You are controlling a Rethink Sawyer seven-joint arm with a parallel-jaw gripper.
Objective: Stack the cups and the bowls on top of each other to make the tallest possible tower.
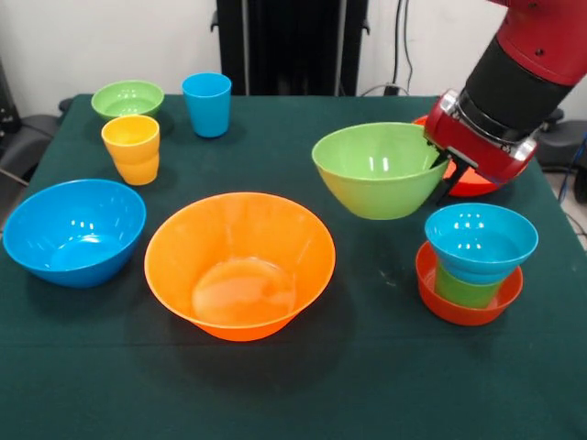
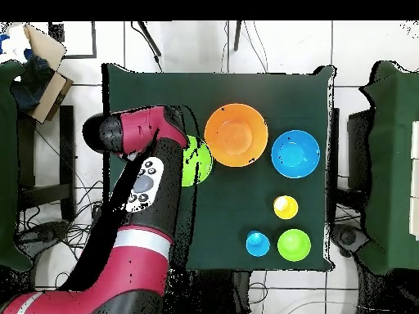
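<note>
My gripper (image 1: pixel 443 168) is shut on the right rim of a medium green bowl (image 1: pixel 378 169), which hangs tilted above the cloth; the overhead view shows only part of this green bowl (image 2: pixel 197 161) beside the arm. Just in front and to the right stands the tower (image 1: pixel 473 266): a red-orange bowl lowest, a green cup in it, a blue bowl on top. A large orange bowl (image 1: pixel 239 264) (image 2: pixel 236 135) and a large blue bowl (image 1: pixel 74 229) (image 2: pixel 295 153) sit loose. A yellow-orange cup (image 1: pixel 132 148), a blue cup (image 1: pixel 207 104) and a small green bowl (image 1: pixel 127 98) stand at the far left.
A red-orange dish (image 1: pixel 472 181) lies partly hidden behind the gripper. The dark green tablecloth (image 1: pixel 367 385) covers the table. In the overhead view the arm (image 2: pixel 143 204) hides the tower's side of the table.
</note>
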